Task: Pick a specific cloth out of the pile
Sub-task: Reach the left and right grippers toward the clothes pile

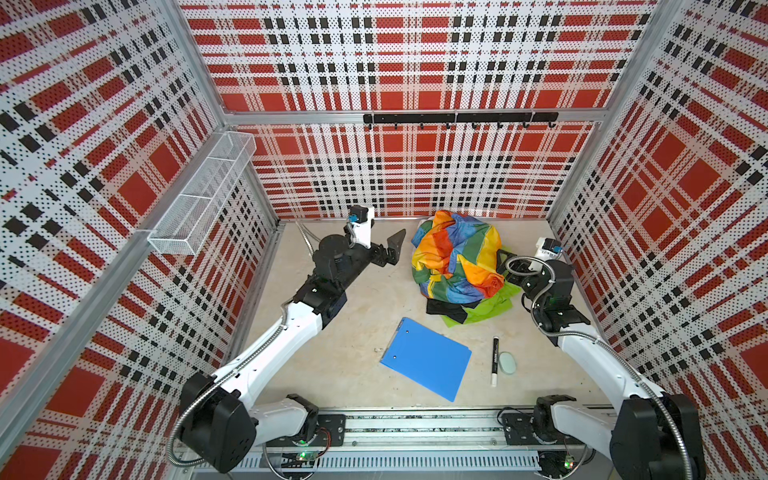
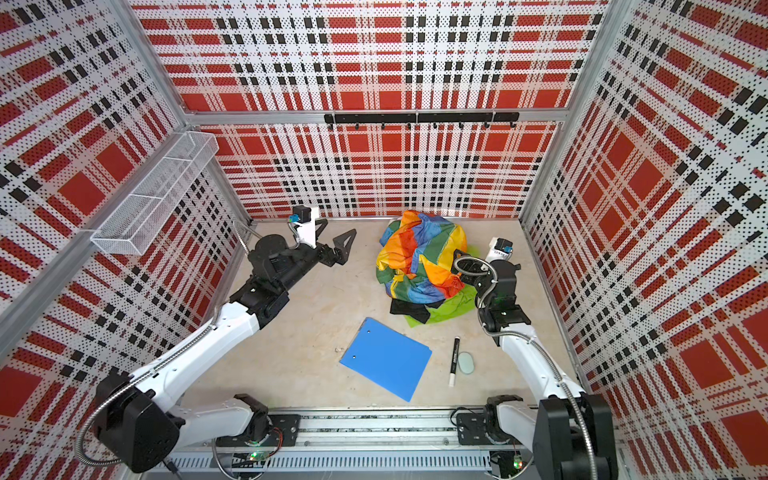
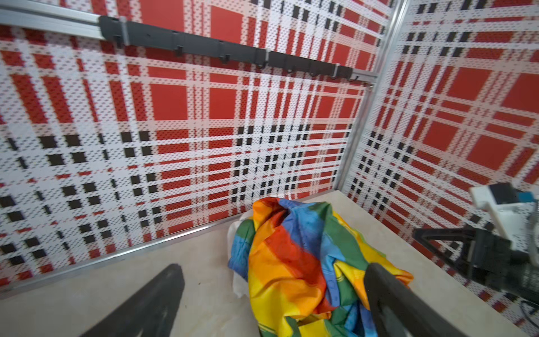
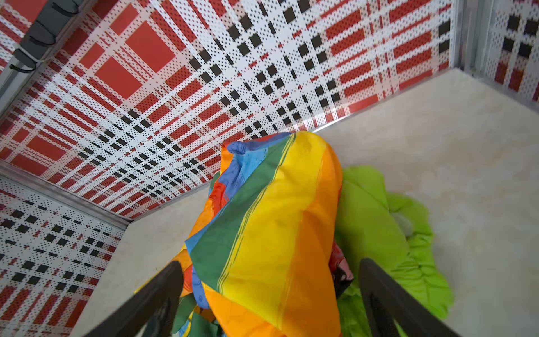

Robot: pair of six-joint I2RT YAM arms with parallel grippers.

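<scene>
Wide-spread jaws on the right gripper (image 4: 269, 264), the pile (image 4: 277, 218) right ahead, lime-green cloth (image 4: 370, 210) just beside one finger, left gripper (image 3: 274, 267) gaping, empty

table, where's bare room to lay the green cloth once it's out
Widest bare patch: the middle of the table, between the left arm, the pile and the blue clipboard. A narrower strip runs along the front rail, left of the clipboard. Crowded: right side, where the pile, the green cloth, the right arm, the marker and the eraser sit close.
</scene>
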